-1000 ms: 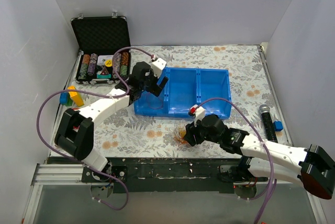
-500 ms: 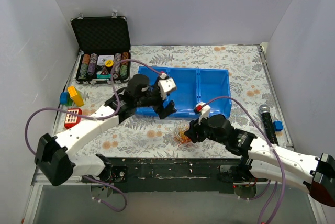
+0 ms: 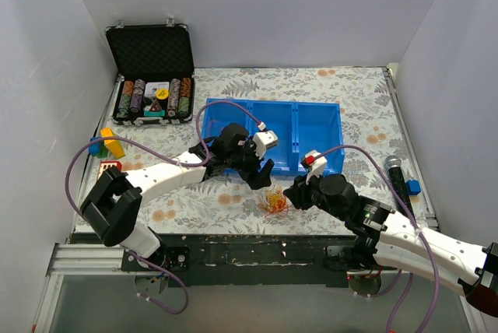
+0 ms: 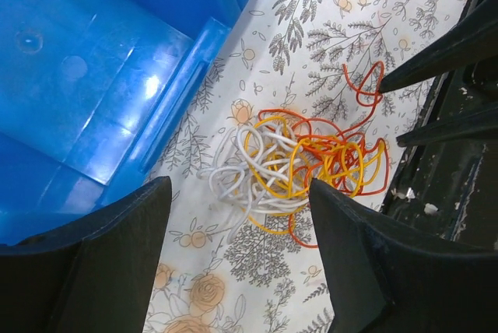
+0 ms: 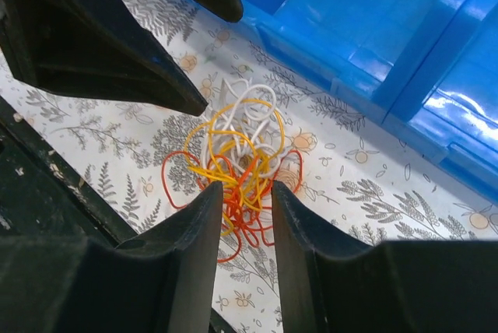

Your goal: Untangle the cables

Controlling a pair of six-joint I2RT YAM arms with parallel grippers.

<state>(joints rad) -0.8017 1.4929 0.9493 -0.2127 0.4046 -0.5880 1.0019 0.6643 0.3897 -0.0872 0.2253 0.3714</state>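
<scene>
Cables: one small knot of orange, red and white curls, lying on the table just in front of the blue bin, near the front edge and between the two arms.
Left gripper: right over the knot, fingers spread wide and holding nothing; the white strands sit at its side of the pile.
Right gripper: coming in low from the other side, fingers only narrowly apart. Orange and red loops reach into that gap, but I judge they aren't pinched yet.
Step in hand: looks like both arms are setting up for a two-handed grab, one colour each.
Where to bite: left should drop onto the white loops at the bin side. Right should take the outer red loop that sticks clear of the mass. Outlying loops give a clean single-strand grip.
How to pull: close gently, lift slightly, then draw the hands apart slowly and along the table, letting the curls slip through.
Watch out: a bite at the middle of the knot grabs every colour and only tightens it. The bin wall sits just beside the white strands, so the left fingers need to come down clear of it.
</scene>
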